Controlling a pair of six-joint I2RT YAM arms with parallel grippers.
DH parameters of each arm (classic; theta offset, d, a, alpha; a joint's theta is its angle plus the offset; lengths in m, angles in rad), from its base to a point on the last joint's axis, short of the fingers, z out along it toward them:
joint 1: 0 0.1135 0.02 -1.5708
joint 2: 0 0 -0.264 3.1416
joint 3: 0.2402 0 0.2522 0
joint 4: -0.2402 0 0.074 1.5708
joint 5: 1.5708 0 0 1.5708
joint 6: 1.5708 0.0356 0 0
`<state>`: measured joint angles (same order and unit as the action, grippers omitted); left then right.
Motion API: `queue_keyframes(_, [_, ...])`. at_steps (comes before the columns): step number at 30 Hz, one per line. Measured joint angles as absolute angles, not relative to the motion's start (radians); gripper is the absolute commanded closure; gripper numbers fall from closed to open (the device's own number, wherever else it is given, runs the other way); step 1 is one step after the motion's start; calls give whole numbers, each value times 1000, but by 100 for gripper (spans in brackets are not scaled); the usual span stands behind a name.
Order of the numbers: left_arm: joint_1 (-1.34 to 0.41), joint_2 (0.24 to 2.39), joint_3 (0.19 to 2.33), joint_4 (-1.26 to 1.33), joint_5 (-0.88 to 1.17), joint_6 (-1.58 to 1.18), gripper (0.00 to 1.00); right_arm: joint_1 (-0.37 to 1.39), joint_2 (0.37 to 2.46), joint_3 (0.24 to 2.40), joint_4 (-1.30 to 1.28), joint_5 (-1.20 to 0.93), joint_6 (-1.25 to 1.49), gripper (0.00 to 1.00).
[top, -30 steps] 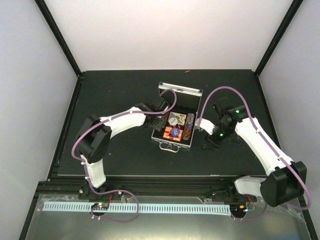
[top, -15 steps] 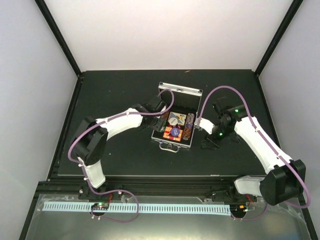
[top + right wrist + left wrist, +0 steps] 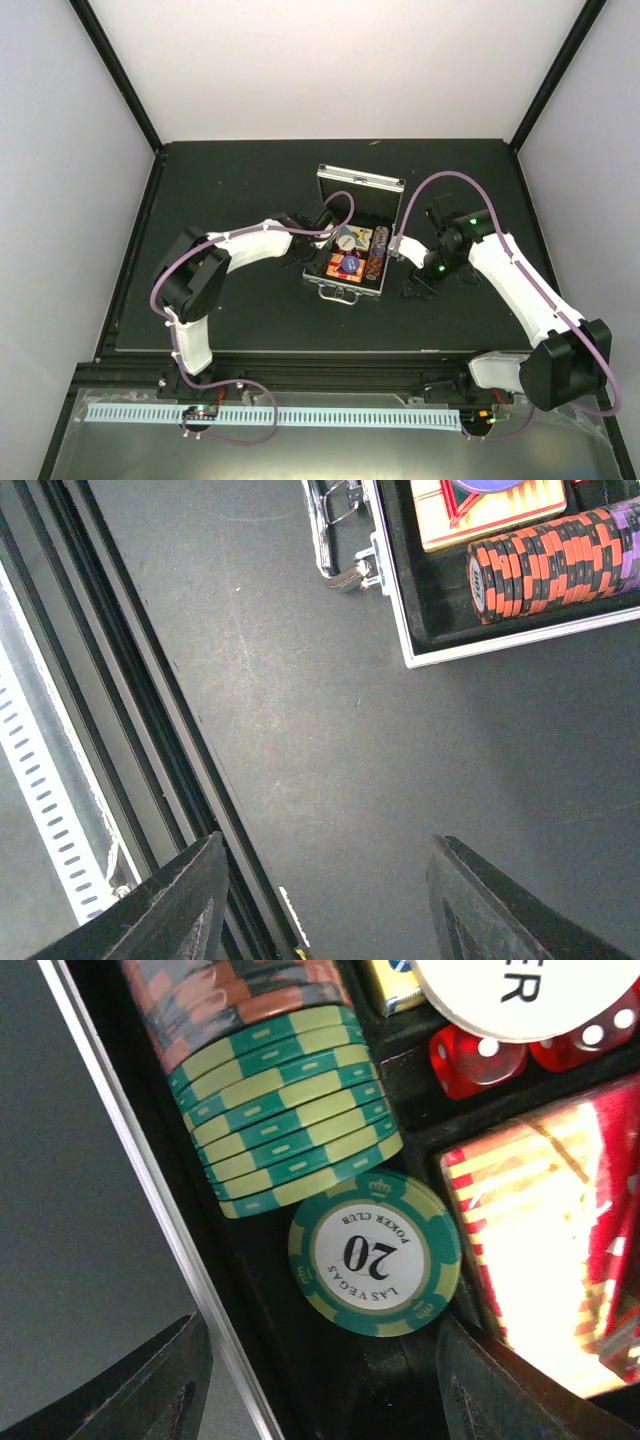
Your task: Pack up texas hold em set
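The silver briefcase (image 3: 333,288) lies open at the table's middle, its lid (image 3: 360,188) standing up. In the left wrist view a green "20" chip (image 3: 375,1252) lies flat in the tray below a row of green and cream chips (image 3: 290,1110) on edge, with orange and black chips (image 3: 230,1000) above. Red dice (image 3: 478,1060) and a card deck (image 3: 550,1230) lie to the right. My left gripper (image 3: 316,250) is open and empty; its jaws straddle the case's left rim (image 3: 150,1190). My right gripper (image 3: 414,286) is open and empty over bare table, right of the case.
The right wrist view shows the case's handle (image 3: 340,540), its near corner (image 3: 500,645), a row of orange and black chips (image 3: 545,565) and the table's front rail (image 3: 120,710). A white dealer button (image 3: 540,995) lies by the dice.
My left arm's elbow has shifted and its gripper has moved slightly at the case's left edge. The right arm has not moved.
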<state>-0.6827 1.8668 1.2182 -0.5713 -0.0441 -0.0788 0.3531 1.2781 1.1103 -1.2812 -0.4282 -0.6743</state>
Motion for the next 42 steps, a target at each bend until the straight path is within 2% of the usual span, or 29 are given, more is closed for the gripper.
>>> queue_keyframes(24, [-688,1856,1219,-533,-241,-80,39,353,1308,1116,-1278,-430,-674,43])
queue_keyframes(42, [-667,1899,1288,-527,-238,-133,39,353,1316,1155,-1278,-428,-666,43])
